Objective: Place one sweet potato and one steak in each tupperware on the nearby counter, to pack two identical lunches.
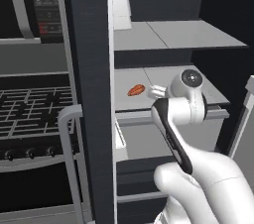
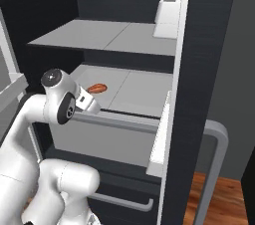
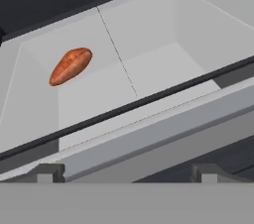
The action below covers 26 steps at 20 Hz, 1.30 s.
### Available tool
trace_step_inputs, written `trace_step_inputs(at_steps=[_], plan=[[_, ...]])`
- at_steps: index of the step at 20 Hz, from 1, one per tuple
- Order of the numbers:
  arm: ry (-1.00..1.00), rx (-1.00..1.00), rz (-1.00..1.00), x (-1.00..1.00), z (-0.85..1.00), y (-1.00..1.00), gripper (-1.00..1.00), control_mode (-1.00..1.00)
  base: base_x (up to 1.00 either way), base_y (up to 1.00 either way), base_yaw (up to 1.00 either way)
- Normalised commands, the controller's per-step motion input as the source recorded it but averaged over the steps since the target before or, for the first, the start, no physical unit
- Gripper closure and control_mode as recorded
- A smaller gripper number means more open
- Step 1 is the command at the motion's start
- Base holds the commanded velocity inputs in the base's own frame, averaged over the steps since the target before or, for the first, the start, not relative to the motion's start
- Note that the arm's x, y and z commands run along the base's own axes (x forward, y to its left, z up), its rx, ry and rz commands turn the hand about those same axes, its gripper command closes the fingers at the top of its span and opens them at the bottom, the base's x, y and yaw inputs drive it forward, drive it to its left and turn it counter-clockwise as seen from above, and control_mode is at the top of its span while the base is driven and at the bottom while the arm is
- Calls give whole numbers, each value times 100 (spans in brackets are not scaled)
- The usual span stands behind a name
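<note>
At the left of the hand view, the orange-red sweet potato [image 3: 71,65] is lying alone on the grey fridge shelf [image 3: 149,77], well behind its front lip and apart from the walls. The gripper [image 3: 124,171] is hovering short of that lip, jaws spread fully wide and carrying nothing. The potato looks firm, light and rounded, so pinching across its narrow middle seems likelier to stop it rolling or slipping out.

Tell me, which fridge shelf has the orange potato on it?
The lower shelf, level with the gripper, holds the sweet potato. The upper shelf has none.
</note>
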Motion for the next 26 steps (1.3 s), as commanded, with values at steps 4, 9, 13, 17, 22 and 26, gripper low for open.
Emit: trace_step_inputs(at_steps=[4,9,13,17,22,26], plan=[[0,0,-2,32,-1,8,-100,-100,0,0,0],[0,0,-2,33,-3,7,-100,-100,0,0,0],[0,0,-2,34,-8,8,-100,-100,0,0,0],[1,0,-1,35,-12,8,-100,-100,0,0,0],[3,0,-1,36,-10,10,-100,-100,0,0,0],[3,0,-1,36,-9,12,-100,-100,0,0,0]])
